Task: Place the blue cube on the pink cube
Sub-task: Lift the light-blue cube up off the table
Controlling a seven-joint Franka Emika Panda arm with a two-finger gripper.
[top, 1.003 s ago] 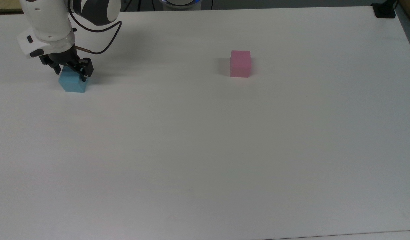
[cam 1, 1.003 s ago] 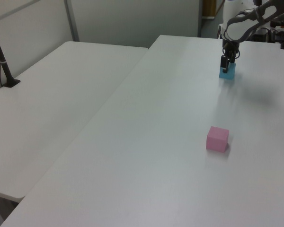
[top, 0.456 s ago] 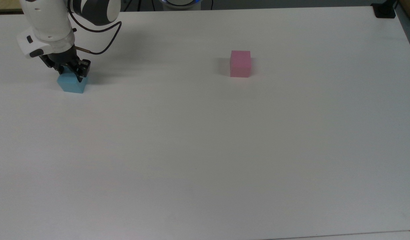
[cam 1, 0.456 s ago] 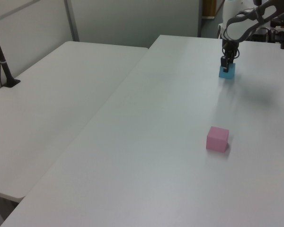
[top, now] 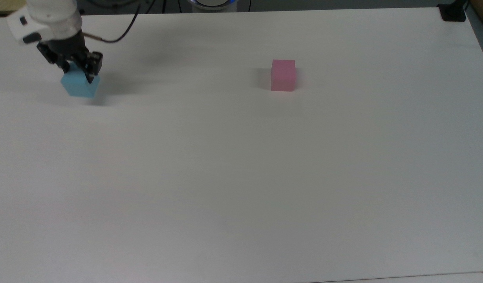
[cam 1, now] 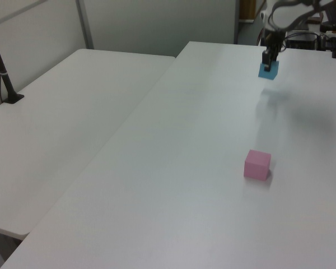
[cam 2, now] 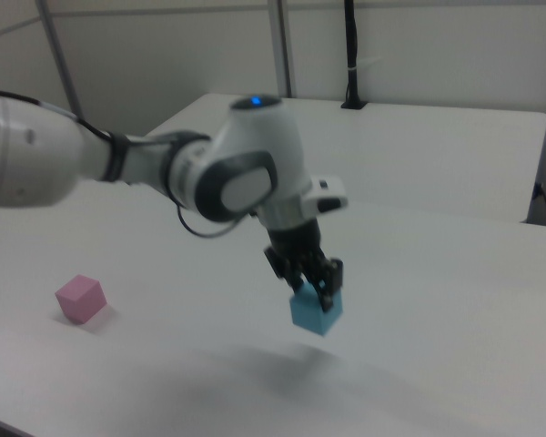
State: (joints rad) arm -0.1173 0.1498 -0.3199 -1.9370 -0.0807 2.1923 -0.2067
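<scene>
White worktop [top: 241, 177] spreads below. End effector [cam 2: 315, 276] grips blue cube [cam 2: 315, 313] by opposite upper sides, lifted clear. Pink cube [top: 283, 75] sits well apart. Both cubes look light, rigid, matte, unlikely to slip.

The black two-finger gripper [top: 77, 72] covers the top of the small light sky-blue matte cube [top: 79, 85] in the top view. The white robot arm [top: 45, 15] is cut off by the top view's upper edge at far left.
</scene>
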